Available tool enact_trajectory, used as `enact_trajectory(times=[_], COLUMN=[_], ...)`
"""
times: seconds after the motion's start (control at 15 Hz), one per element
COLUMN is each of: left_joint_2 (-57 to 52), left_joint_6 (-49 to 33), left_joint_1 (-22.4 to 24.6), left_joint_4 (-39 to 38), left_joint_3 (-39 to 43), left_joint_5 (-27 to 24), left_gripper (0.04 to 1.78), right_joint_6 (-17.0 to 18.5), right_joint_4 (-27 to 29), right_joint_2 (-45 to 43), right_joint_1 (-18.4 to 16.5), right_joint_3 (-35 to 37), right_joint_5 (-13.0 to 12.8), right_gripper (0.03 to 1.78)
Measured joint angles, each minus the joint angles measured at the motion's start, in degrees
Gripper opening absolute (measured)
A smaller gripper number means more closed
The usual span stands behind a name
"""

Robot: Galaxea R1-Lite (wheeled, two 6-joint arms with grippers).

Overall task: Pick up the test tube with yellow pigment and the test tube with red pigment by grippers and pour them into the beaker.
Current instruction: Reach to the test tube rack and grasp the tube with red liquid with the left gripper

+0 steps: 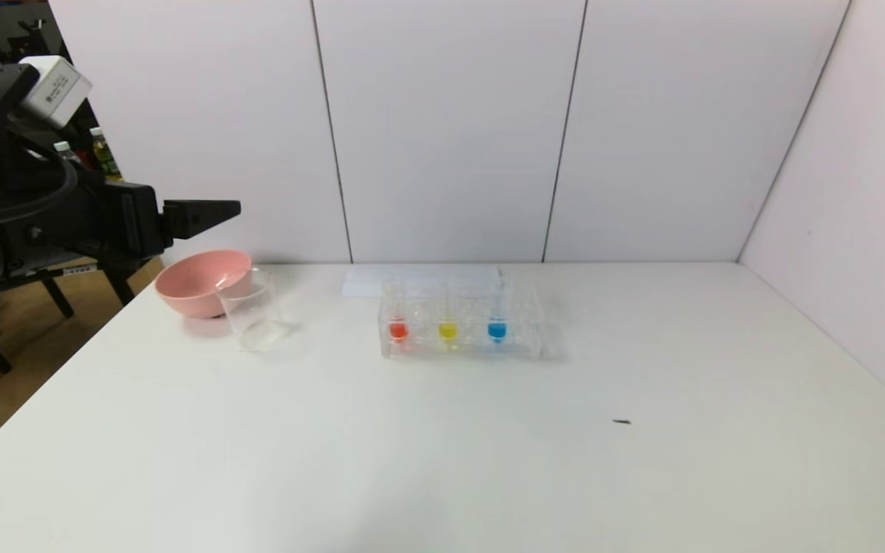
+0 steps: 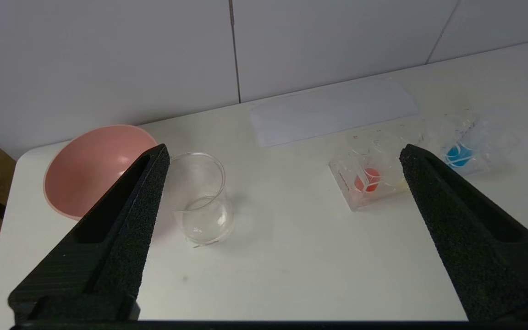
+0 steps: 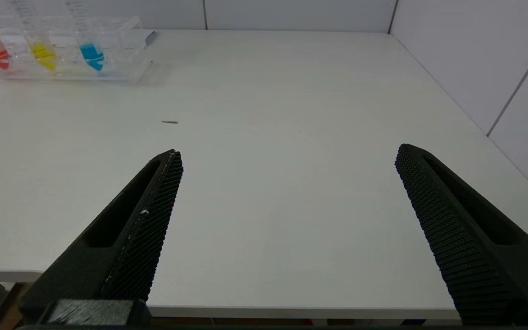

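Pre-grasp stage: left gripper (image 2: 282,156) spread wide above the bench's left rear corner, right gripper (image 3: 287,156) spread at the near edge; red tube (image 1: 398,329) and yellow tube (image 1: 448,329) racked mid-rear, beaker (image 1: 252,316) left; next, reach rack.

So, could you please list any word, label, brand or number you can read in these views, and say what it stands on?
No text can be read.
White-grey box on the left arm's wrist: dark print, too small and blurred to read.
Bottles behind the left arm: labels too small to read.
Tube rack: faint graduation marks on the tubes, not readable.
Beaker, pink bowl: no markings visible.
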Motion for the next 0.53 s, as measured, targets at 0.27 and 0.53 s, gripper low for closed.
enact_trajectory(times=[0.27, 0.53], left_joint_2=[4.0, 6.9], left_joint_6=[0.1, 0.6], left_joint_1=[-0.8, -1.5], left_joint_4=[-3.4, -5.2], left_joint_3=[0.0, -0.3], left_joint_5=[0.1, 0.3], left_gripper=[1.76, 1.76], right_joint_6=[0.0, 0.0], right_joint_4=[0.0, 0.0], right_joint_2=[0.0, 0.0], right_joint_1=[0.0, 0.0], right_joint_3=[0.0, 0.0], right_joint_5=[0.0, 0.0], right_gripper=[1.7, 1.7])
